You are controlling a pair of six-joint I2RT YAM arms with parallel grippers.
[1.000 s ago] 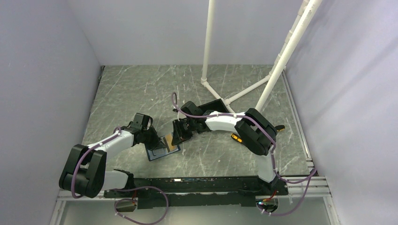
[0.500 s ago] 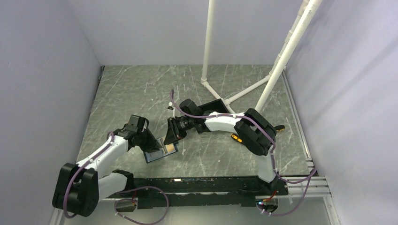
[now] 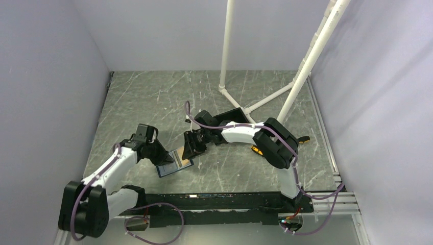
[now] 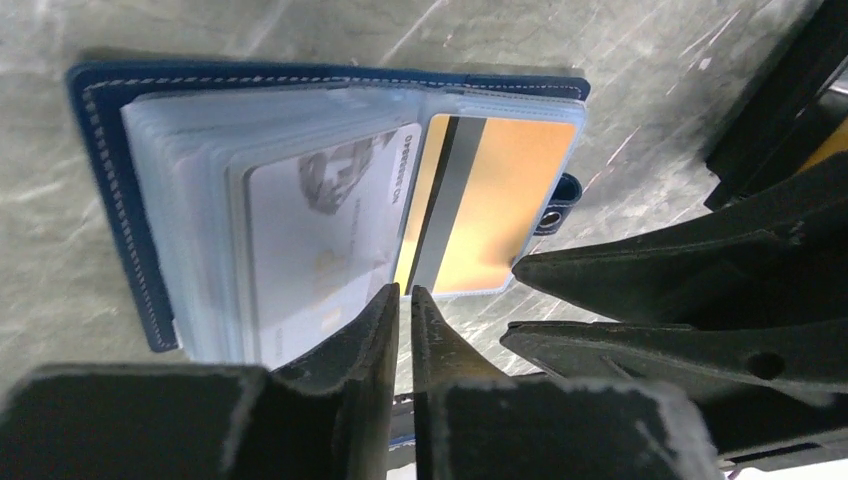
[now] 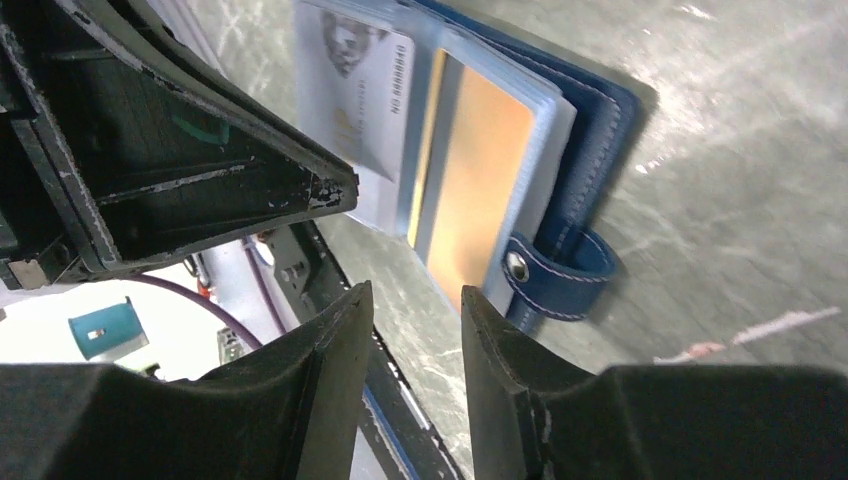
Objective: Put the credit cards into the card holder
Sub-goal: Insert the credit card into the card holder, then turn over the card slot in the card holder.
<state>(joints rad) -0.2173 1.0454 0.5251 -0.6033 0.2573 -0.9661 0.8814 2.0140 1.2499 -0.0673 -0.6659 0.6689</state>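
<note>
1. The card holder lies open on the counter, between the two arms and near their grippers. The whitish card sits on the thick stack of clear sleeves. The orange-gold card is in the sleeve beside the snap strap.
2. The left gripper is at the near edge of the whitish card, its jaws pinched almost together with only a sliver between them and nothing in it. Whether the tips touch the card cannot be told. If they push off-centre, the card would likely skew in its sleeve.
3. Nothing visible pins the holder down, so a push along the counter could make the whole wallet skid instead of seating the card.
4. The right gripper hangs just beside the strap side, its jaws parted by a moderate gap and empty. The two grippers are very close (each shows in the other's wrist view), so a small sideways move could knock them together over the holder.
5. From the right wrist view the whitish card's edge seems to stand proud of its sleeve, though this is not certain. If so, it could slip back out when the holder is nudged.
6. The sleeves fan upward and the strap loop sticks out, so either could catch a fingertip and flip or drag the holder.
</note>
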